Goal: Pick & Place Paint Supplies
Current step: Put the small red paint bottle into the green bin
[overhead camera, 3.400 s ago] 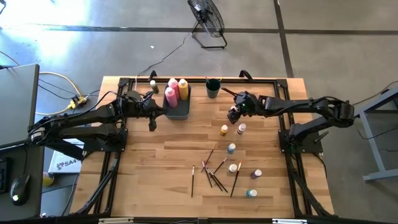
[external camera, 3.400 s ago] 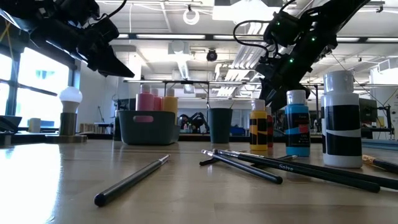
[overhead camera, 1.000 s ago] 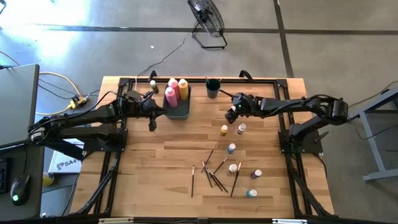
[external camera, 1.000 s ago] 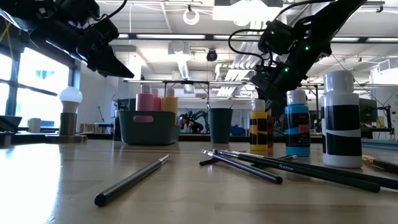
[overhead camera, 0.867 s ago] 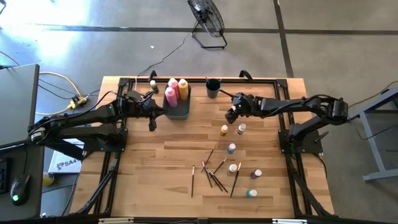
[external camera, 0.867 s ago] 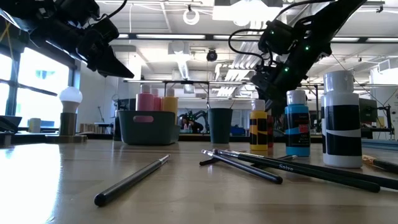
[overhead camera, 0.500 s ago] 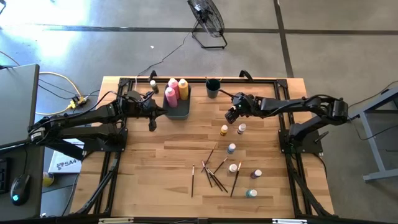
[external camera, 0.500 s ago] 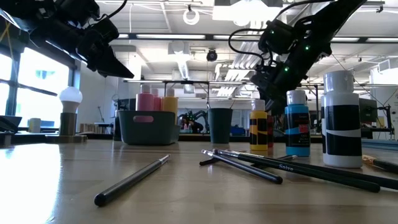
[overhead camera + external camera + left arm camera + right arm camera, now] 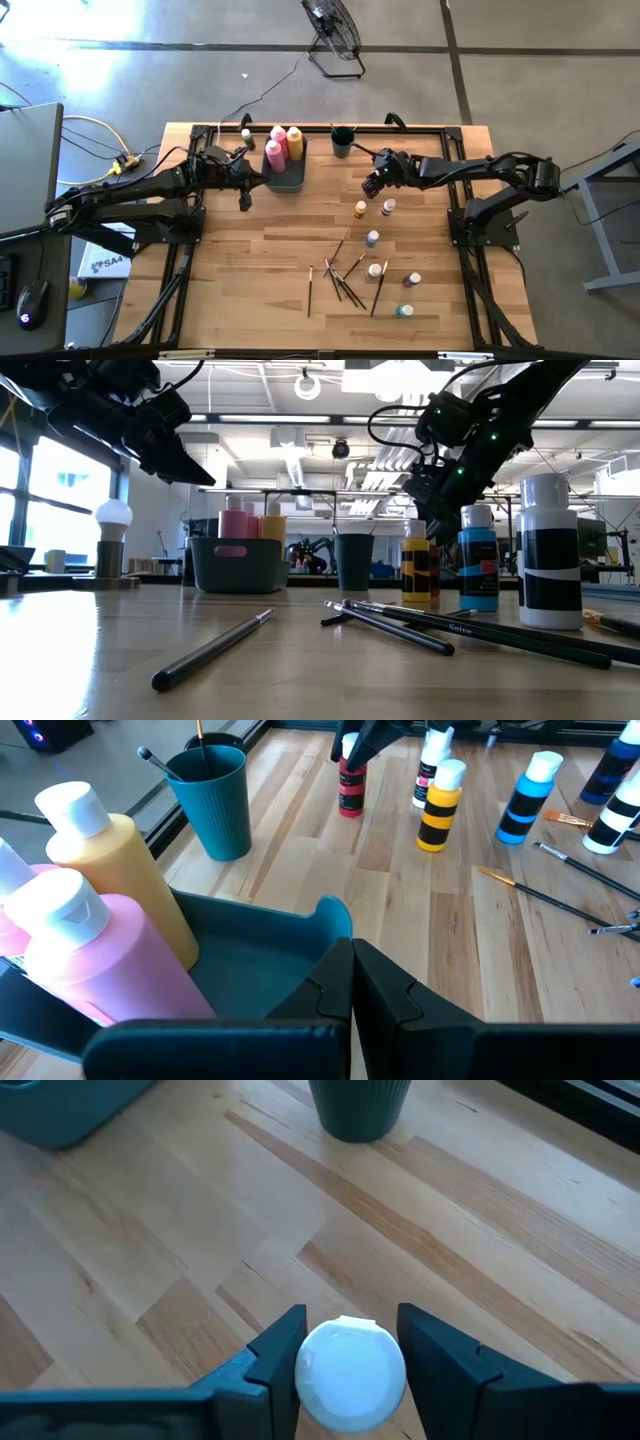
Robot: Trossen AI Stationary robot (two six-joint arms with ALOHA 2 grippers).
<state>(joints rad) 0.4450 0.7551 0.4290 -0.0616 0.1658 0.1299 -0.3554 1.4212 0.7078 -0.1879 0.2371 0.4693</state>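
Note:
A small red paint bottle with a white cap stands upright on the table, right of the teal cup. My right gripper is part open around it, and in the high view it covers the bottle. My left gripper hangs shut and empty at the left wall of the dark bin, where pink and yellow squeeze bottles stand. More small bottles stand on the right half of the table. Thin brushes lie flat nearby. My right gripper straddles the round white cap at the red bottle's top, one finger on each side of it. The fingers slant down onto it from the table's right side. The bottle stays upright, with its base on the table.
A yellow bottle and a white one stand close in front of my right gripper. A white knob on a tan base sits at the far left, by the bin. Bare wood covers the table's near left.

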